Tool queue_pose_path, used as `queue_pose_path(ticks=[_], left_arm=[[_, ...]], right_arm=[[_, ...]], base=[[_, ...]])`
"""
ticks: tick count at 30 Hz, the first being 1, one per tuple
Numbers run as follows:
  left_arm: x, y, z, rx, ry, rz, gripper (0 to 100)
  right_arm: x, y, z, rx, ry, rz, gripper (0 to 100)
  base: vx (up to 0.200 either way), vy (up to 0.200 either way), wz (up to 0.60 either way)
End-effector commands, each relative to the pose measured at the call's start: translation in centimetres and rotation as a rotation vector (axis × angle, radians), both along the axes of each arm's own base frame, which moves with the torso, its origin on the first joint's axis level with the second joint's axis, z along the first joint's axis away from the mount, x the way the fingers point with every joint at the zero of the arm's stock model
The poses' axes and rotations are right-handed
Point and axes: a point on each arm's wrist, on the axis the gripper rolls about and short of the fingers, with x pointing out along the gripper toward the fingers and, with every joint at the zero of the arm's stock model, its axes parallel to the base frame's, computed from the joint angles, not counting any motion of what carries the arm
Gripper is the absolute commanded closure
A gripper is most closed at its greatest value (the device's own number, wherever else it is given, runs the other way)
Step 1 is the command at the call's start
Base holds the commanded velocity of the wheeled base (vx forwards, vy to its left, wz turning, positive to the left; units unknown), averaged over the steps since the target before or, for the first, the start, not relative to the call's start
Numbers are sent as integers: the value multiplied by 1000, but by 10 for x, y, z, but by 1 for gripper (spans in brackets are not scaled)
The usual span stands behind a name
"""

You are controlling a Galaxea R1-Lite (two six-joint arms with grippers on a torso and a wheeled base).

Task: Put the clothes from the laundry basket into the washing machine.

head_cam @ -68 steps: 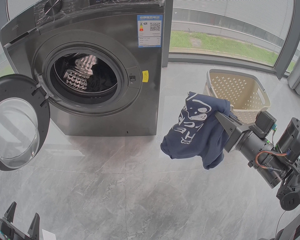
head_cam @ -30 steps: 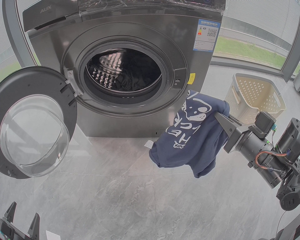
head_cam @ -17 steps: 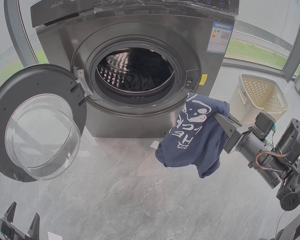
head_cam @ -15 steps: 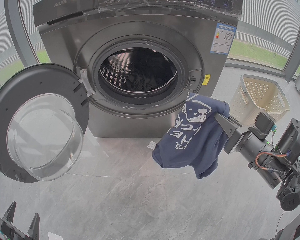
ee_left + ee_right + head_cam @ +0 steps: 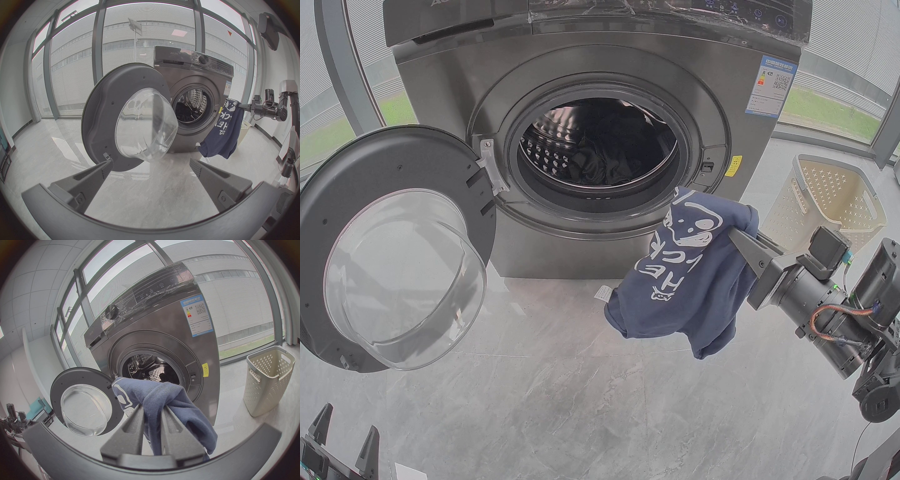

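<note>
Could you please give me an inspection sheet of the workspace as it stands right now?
Surface: glossy grey stone-look floor.
Job's things: washing machine with its door swung wide open; dark clothes lie inside it; navy shirt hangs in the air before the machine's right side; laundry basket stands upright on the floor right of the machine.
Clutter: nothing seen.
Grippers: right gripper shut on the navy shirt; left gripper open, holding nothing, well above the floor.
Cables: orange cable looped just behind the right gripper.
Surroundings: tall windows behind the machine, grass outside.
</note>
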Motion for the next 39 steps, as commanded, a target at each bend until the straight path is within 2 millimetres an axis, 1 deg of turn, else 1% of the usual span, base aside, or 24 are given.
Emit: queue_pose_path(ticks=[1, 3, 9, 17, 22, 28, 30, 31, 33, 35, 39], left_arm=[[0, 0, -5, 0, 1, 0, 0], [0, 0, -5, 0, 1, 0, 0], [0, 0, -5, 0, 1, 0, 0], [0, 0, -5, 0, 1, 0, 0], [0, 0, -5, 9, -1, 5, 0], [0, 0, -5, 38, 1, 8, 0], [0, 0, -5, 40, 1, 6, 0], [0, 0, -5, 40, 1, 6, 0], [0, 0, -5, 43, 3, 6, 0], [0, 0, -5, 43, 3, 1, 0], [0, 0, -5, 46, 0, 3, 0]], right_arm=[[0, 0, 0, 0, 0, 1, 100], [0, 0, 0, -1, 1, 1, 100], [0, 0, 0, 0, 0, 1, 100], [0, 1, -1, -4, 4, 5, 100], [-4, 5, -3, -2, 15, 28, 100], [0, 24, -8, -9, 26, 71, 100], [3, 34, -3, 6, 10, 89, 100], [3, 34, -3, 6, 10, 89, 100], [7, 45, 4, 28, -17, 109, 100], [11, 51, 7, 39, -29, 116, 100], [17, 59, 6, 42, -32, 124, 100]], base=[[0, 0, 0], [0, 0, 0], [0, -200, 0], [0, 0, 0], [0, 0, 0], [0, 0, 0], [0, 0, 0], [0, 0, 0], [0, 0, 0], [0, 0, 0], [0, 0, 0]])
